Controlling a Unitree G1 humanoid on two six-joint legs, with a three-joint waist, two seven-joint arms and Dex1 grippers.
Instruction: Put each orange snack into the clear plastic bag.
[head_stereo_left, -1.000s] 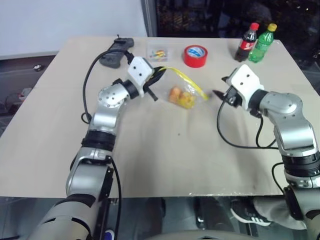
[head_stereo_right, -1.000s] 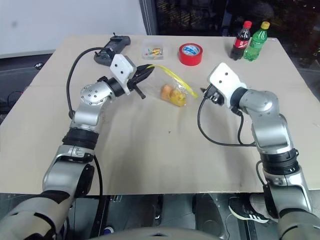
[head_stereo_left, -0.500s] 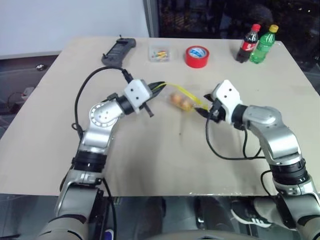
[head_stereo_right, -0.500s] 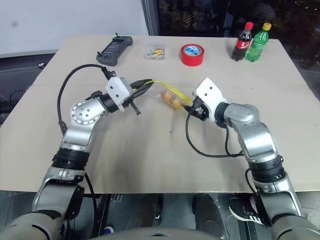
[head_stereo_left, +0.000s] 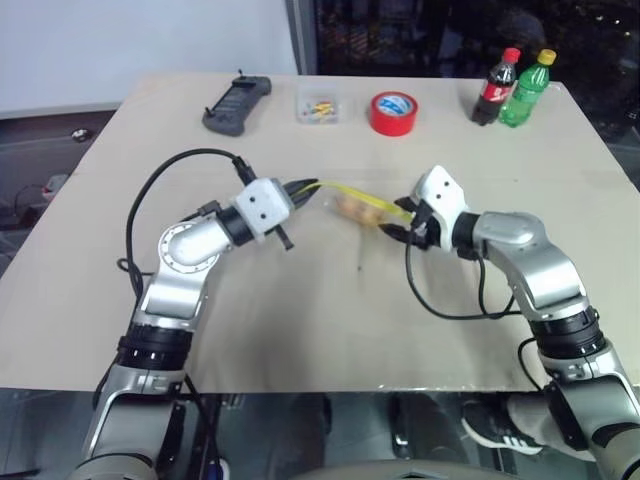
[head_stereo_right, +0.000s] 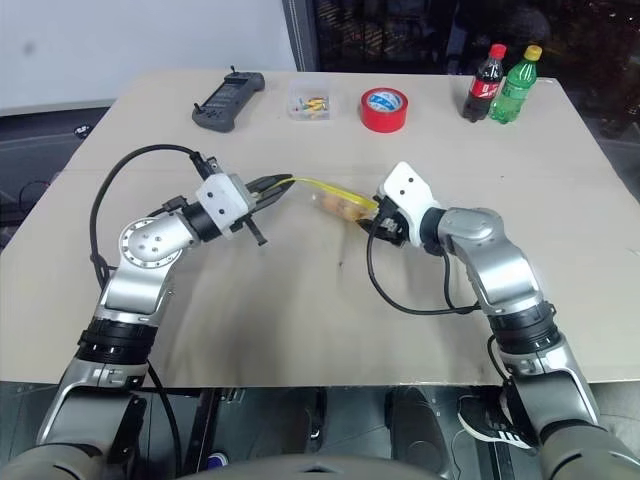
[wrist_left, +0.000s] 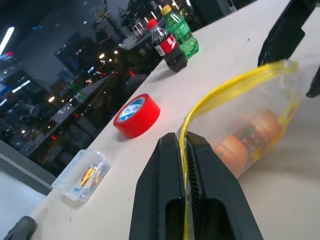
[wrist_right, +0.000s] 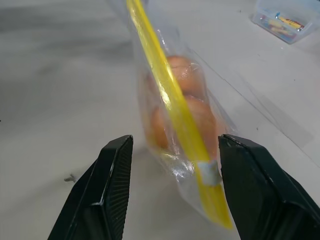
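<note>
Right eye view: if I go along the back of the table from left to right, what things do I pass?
Black remote → small clear box → red tape roll → cola bottle → green bottle.

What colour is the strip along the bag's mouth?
Yellow: the strip on the clear plastic bag, best in the right wrist view.

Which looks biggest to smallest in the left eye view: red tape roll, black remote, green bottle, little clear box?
1. Black remote
2. Red tape roll and green bottle: look alike, not ranked
3. Little clear box
</note>
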